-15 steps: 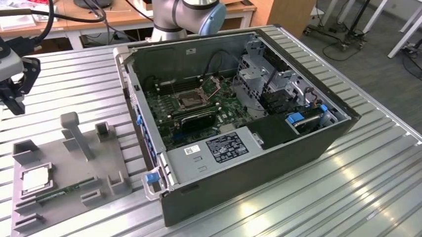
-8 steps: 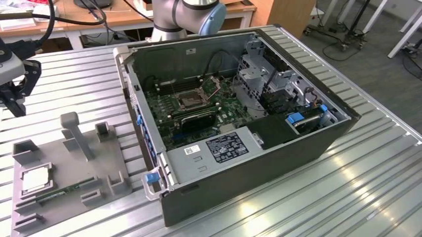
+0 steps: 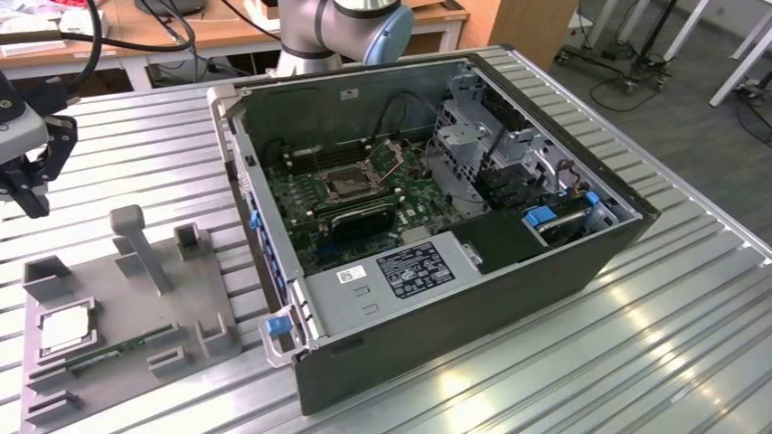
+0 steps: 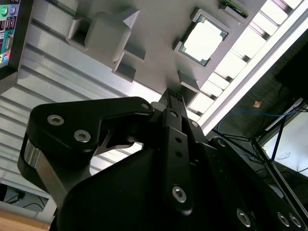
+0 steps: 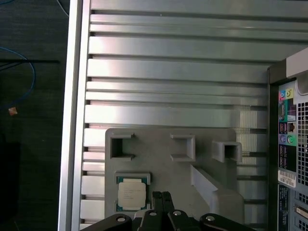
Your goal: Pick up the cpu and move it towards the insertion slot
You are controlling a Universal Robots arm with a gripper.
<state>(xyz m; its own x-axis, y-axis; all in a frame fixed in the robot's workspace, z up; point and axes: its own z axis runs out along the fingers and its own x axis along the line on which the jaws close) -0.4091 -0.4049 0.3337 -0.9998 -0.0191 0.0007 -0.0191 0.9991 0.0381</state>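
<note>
First wrist view has the cpu (image 5: 131,195) lying untouched in its square nest on the grey holder plate (image 5: 154,144), the end effector (image 5: 162,196) hovering near it with fingers (image 5: 157,202) pressed together and empty, so I judge both pick-up and carry are left to do. Exterior view adds the insertion slot (image 3: 350,181), well apart at about two o'clock from the cpu, inside the open computer case (image 3: 507,271) on the tabletop (image 3: 675,298).

Clear above the cpu (image 5: 131,194) in grey tray (image 3: 181,307) by the worktop (image 5: 168,72) edge; tall post (image 3: 136,244) near. Case walls (image 3: 259,226) ring the insertion slot (image 3: 350,183).
</note>
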